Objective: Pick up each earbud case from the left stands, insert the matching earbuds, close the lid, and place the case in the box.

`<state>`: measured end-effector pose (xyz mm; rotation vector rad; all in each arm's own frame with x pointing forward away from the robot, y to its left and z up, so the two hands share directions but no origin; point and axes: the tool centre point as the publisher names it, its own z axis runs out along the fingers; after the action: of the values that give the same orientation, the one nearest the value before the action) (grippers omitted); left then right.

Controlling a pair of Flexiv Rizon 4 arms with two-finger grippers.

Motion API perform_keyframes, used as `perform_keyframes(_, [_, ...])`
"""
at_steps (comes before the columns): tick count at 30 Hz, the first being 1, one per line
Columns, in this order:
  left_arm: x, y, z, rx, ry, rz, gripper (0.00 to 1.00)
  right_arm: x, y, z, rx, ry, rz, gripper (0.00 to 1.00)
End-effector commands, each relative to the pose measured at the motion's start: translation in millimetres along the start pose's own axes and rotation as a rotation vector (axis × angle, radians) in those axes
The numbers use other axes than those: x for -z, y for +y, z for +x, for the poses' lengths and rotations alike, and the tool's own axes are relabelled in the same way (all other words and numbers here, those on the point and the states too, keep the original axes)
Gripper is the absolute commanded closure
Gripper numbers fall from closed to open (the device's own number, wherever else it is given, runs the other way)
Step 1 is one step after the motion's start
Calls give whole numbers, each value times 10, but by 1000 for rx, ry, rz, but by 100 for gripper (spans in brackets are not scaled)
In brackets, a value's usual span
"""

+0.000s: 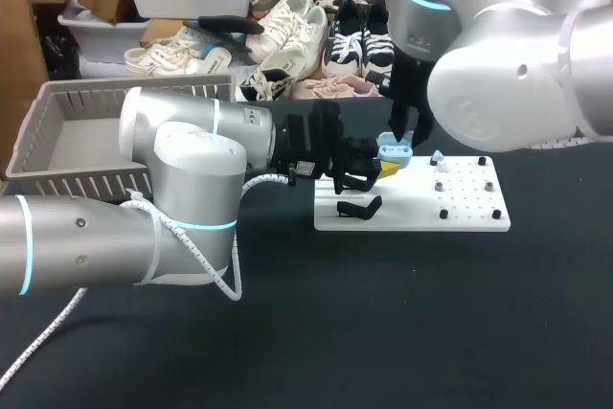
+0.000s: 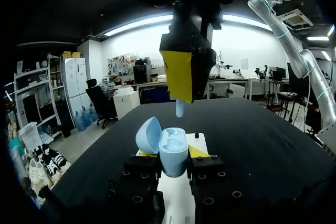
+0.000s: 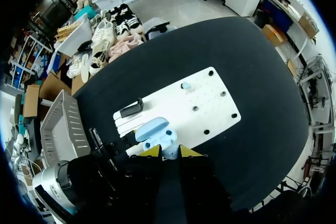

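Note:
A light blue earbud case (image 2: 173, 148) stands with its lid (image 2: 148, 134) open, held over the white peg board (image 1: 412, 208). My left gripper (image 2: 172, 155) is shut on its two sides. Straight above the case hangs my right gripper (image 2: 181, 95), shut on a light blue earbud (image 2: 179, 109) whose stem points down at the case's open wells. In the right wrist view the case (image 3: 156, 131) lies just beyond the right gripper (image 3: 169, 151). A second earbud (image 3: 186, 85) sits on a peg of the board. In the head view both grippers meet at the case (image 1: 393, 153).
A black stand (image 1: 359, 208) lies at the white board's left end, and black pegs (image 1: 488, 186) dot its right half. A grey slatted box (image 1: 77, 131) stands at the far left of the black table. My left arm's white cable (image 1: 206, 265) hangs below it.

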<state>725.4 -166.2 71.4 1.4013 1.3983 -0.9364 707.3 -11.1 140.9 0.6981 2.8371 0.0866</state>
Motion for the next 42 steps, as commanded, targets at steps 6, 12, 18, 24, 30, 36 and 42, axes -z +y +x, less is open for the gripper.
perform_keyframes(6, [-1, -11, 7, -1, -3, -5, 100, -77, 80, -40, 2, 17, 10, 100])
perform_keyframes(12, [-1, -11, 7, -1, -3, -5, 100, -103, 90, -43, 2, 21, 9, 100])
perform_keyframes(18, [-1, -11, 7, -1, -3, -5, 100, -111, 84, -49, 1, 24, 8, 100])
perform_keyframes(24, [-1, -11, 7, -1, -3, -5, 100, -119, 70, -45, -2, 28, 5, 100])
perform_keyframes(30, [-1, -11, 7, -1, -3, -5, 100, -127, 61, -37, -4, 31, 5, 100])
perform_keyframes(36, [-1, -11, 7, -1, -3, -5, 100, -128, 58, -29, -6, 32, 6, 100])
perform_keyframes(42, [-1, -11, 7, -1, -3, -5, 100, -141, 56, -23, -8, 37, 8, 100])
